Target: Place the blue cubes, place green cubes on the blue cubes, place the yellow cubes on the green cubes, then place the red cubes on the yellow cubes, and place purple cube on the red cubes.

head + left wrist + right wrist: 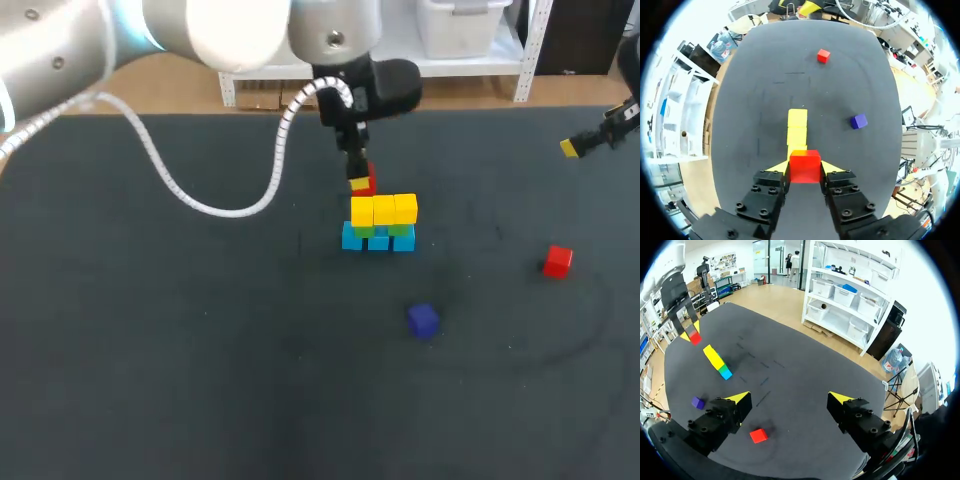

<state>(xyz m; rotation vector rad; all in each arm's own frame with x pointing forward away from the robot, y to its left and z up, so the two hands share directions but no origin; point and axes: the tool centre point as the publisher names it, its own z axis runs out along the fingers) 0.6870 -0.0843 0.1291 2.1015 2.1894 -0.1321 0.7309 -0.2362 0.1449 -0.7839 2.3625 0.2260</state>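
my left gripper (pixel 805 169) is clamped on a small red cube (pixel 805 161), one yellow-tipped finger on each side of it. i hold it just over the left end of the stack, and the right wrist view shows a small gap between the cube and the blocks below.

the stack stands near the middle of the dark table (pixel 150 350), a little to the far side. it has a row of three yellow cubes (pixel 384 209) on top, green cubes (pixel 400 230) under them and light blue cubes (pixel 378 241) at the bottom, each layer resting on the one beneath.

a second red cube (pixel 557 261) lies by itself well to the right of the stack. a purple cube (pixel 423 320) sits alone nearer than the stack and slightly right of it.

my right gripper (pixel 789 402) hangs at the table's far right edge with its fingers spread wide and nothing between them. the loose red cube lies just ahead of it on the table.
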